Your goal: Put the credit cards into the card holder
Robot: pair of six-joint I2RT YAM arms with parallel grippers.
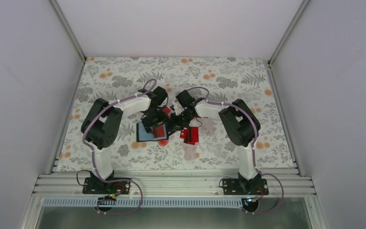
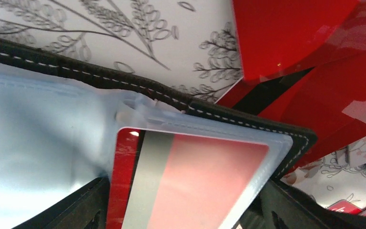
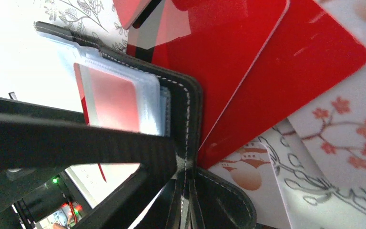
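1 card holder, stitched black, right tool pinching it | left tool spread | credit cards: 1 sleeved, 3 loose beside right tool — glossy red

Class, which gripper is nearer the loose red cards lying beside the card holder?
Right. The right gripper pinches the card holder at the edge next to the loose red cards; the left gripper hovers over the sleeved red card.

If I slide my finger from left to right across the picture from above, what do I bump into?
Left arm → card holder → loose credit cards → right arm.
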